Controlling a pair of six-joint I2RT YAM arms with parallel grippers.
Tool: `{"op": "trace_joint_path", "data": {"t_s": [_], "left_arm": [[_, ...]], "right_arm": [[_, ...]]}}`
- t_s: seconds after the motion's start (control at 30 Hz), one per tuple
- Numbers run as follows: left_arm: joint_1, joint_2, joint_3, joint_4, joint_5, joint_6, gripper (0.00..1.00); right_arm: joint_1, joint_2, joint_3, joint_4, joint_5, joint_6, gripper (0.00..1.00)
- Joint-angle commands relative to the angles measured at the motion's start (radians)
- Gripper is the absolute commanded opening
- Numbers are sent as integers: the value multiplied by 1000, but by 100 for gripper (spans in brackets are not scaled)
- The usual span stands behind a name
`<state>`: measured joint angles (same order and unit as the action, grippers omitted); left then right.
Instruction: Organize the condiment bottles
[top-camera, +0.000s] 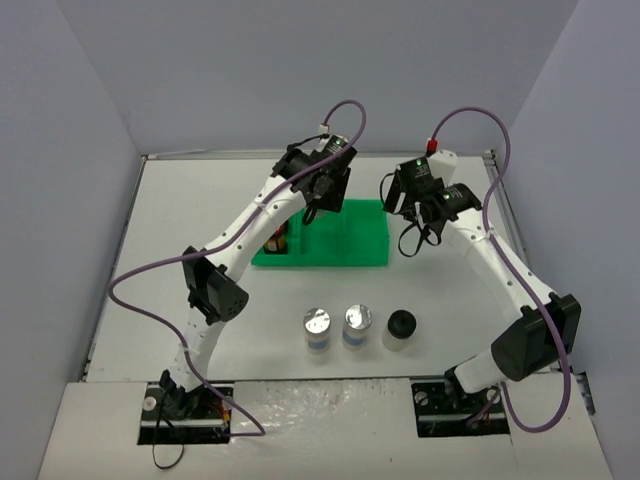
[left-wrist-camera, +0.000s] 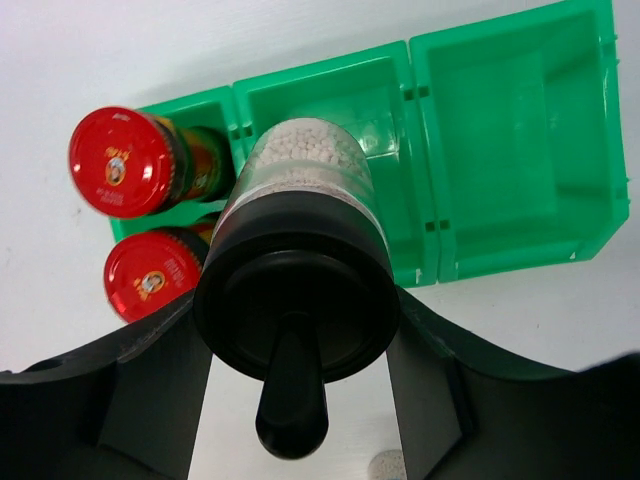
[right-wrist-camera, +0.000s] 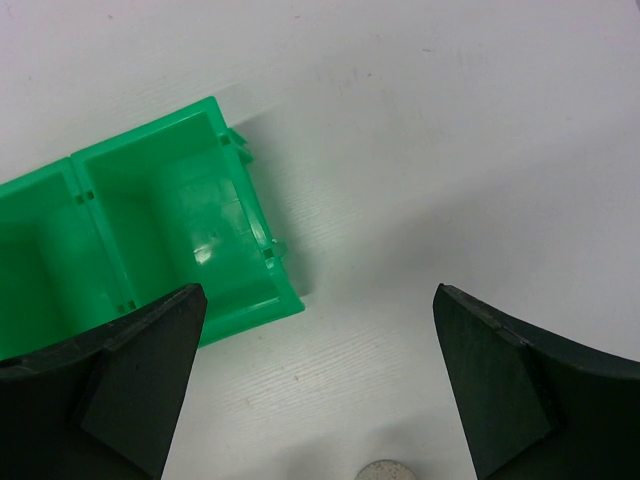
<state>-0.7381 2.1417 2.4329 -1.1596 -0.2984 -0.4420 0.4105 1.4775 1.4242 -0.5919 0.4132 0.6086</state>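
My left gripper (left-wrist-camera: 300, 385) is shut on a black-capped pale jar (left-wrist-camera: 305, 200) and holds it over the middle compartment of the green tray (left-wrist-camera: 520, 130). In the top view this gripper (top-camera: 322, 200) hides the jar. Two red-capped jars (left-wrist-camera: 122, 160) (left-wrist-camera: 152, 275) stand in the tray's left compartment (top-camera: 277, 242). Two silver-capped jars (top-camera: 317, 328) (top-camera: 357, 325) and a second black-capped jar (top-camera: 401, 328) stand in a row on the table in front of the tray. My right gripper (right-wrist-camera: 320, 370) is open and empty above the table, beside the tray's right end (right-wrist-camera: 200, 215); it also shows in the top view (top-camera: 415, 228).
The tray's right compartment (top-camera: 368, 235) holds nothing. Grey walls enclose the white table (top-camera: 150, 260) at the back and on both sides. The arms' bases (top-camera: 185, 400) (top-camera: 465, 395) sit at the near edge.
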Motion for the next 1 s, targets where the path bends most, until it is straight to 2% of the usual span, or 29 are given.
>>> {"op": "trace_joint_path", "data": {"t_s": [0.0,0.23,0.43,0.97], "left_arm": [[28,36,171,-10,27,43,0],[47,57,39,98,83,40,0],[56,87,-13,156,114,41,0],[88,195,-2,192,151,46,0]], "right_arm": [[-16,-69,-33,10,14,7,95],[-24,-94,-65,11,1,5,94],[-25,-108,-81,12,0,6,95],[-25,-126,-106,12,-4,14,95]]}}
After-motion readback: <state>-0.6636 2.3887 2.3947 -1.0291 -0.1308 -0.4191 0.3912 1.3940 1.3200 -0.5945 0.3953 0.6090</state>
